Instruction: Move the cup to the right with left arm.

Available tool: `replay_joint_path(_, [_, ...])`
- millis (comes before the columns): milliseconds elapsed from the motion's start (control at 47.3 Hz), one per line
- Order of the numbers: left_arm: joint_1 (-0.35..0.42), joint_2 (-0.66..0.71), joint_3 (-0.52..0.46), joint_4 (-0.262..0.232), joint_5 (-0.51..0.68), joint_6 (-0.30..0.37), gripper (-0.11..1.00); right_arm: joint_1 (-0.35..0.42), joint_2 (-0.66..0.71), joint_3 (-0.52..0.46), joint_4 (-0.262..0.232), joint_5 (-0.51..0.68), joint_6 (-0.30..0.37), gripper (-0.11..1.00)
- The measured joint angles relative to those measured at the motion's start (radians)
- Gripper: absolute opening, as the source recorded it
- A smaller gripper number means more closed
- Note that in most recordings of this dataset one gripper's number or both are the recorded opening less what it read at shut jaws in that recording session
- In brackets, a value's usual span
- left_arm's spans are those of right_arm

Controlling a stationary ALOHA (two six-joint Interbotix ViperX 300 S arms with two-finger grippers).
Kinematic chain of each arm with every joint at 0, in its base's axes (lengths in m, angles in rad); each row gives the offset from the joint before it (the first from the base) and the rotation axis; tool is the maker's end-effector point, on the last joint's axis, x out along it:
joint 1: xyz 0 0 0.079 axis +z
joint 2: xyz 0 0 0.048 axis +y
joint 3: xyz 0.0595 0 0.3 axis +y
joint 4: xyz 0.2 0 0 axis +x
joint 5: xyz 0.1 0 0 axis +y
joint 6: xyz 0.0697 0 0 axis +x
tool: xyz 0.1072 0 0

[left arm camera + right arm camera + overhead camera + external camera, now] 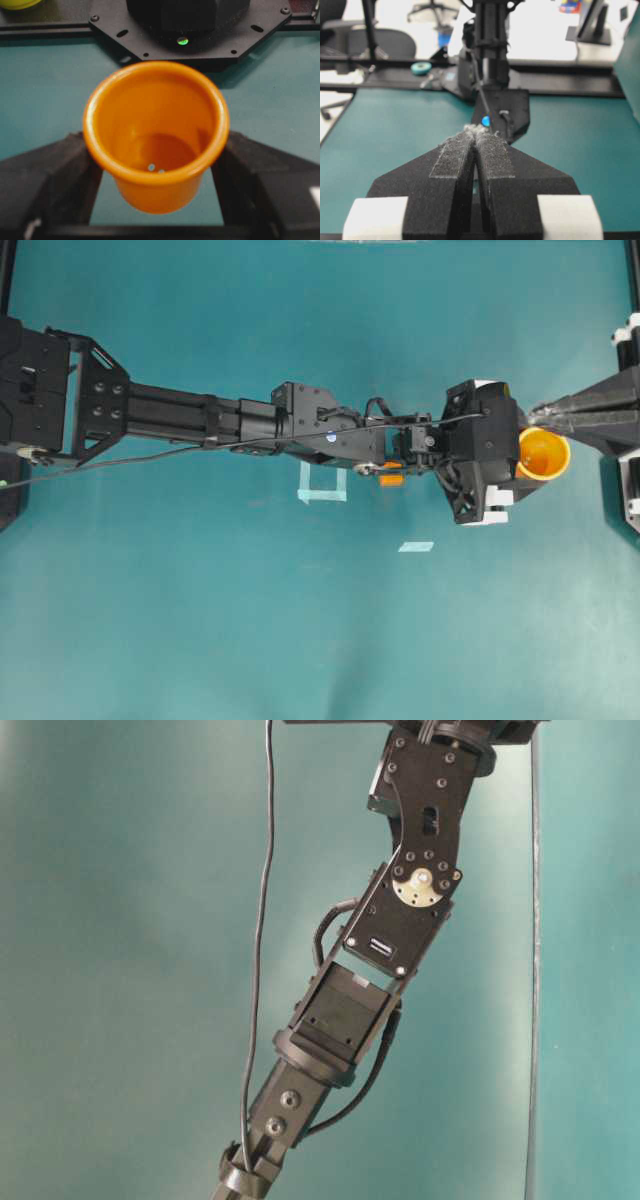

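Nearest your left wrist camera, the cup (156, 137) sits upright between the left gripper (156, 200) fingers, which flank its sides spread wide; whether they press it, you cannot tell. High above the cup, the right gripper (476, 150) is clenched and empty. The cup looks delivered rightward; next, back the left arm (240, 420) away without tipping the cup.

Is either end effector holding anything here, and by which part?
The left end effector has the cup between its fingers, at the side walls below the rim. The right end effector is shut on nothing.
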Motion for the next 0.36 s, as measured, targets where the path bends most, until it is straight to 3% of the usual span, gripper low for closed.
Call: replay_joint_path(360, [0.0,0.0,0.0,0.0,0.0,0.0,0.63,0.0,0.0,0.0,-0.002,0.0,-0.002,0.01])
